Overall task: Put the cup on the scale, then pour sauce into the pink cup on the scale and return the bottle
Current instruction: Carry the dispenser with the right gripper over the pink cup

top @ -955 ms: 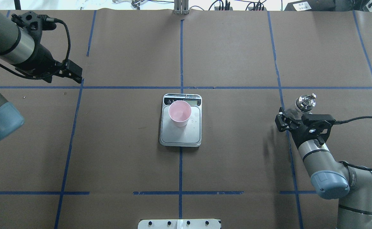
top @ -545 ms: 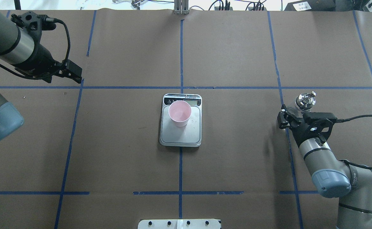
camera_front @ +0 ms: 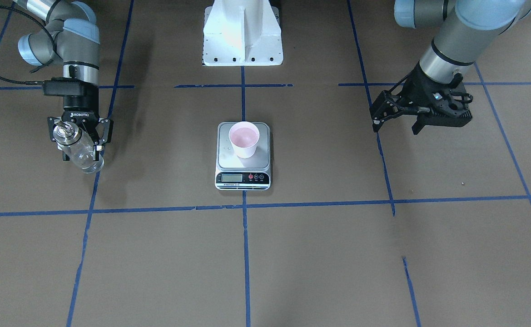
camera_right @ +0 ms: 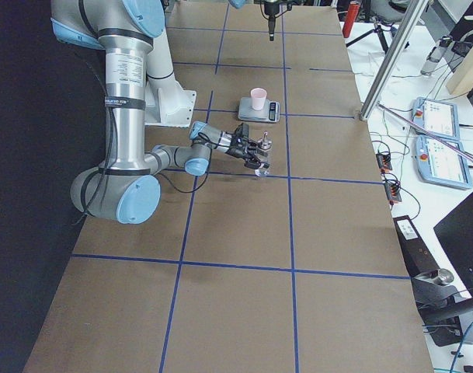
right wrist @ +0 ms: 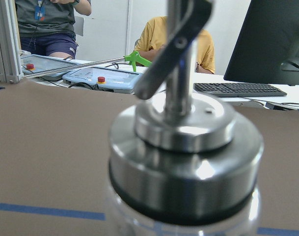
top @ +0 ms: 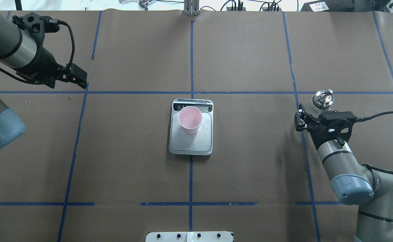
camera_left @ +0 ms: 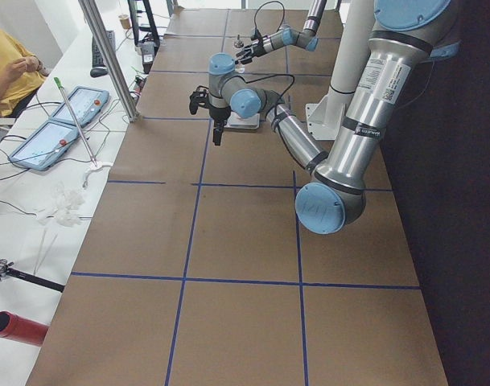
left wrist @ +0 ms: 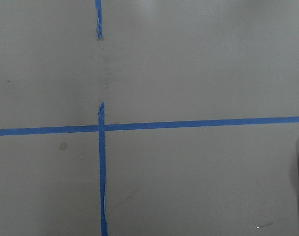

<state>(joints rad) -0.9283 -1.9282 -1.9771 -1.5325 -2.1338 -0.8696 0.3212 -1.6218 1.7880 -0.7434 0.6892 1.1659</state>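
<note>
The pale pink cup stands upright on the silver scale at the table's middle; both also show in the front view, the cup on the scale. My right gripper is shut on the clear glass bottle, far to the right of the scale. In the front view the bottle hangs slightly tilted between the fingers, close to the table. Its silver cap fills the right wrist view. My left gripper is open and empty, far left of the scale.
Blue tape lines cross the brown table. The white robot base sits at the near edge. Tablets and seated operators lie beyond the far edge. The left wrist view shows only table and tape.
My right gripper has lifted the bottle a little. The left arm, cup and scale have not moved.
</note>
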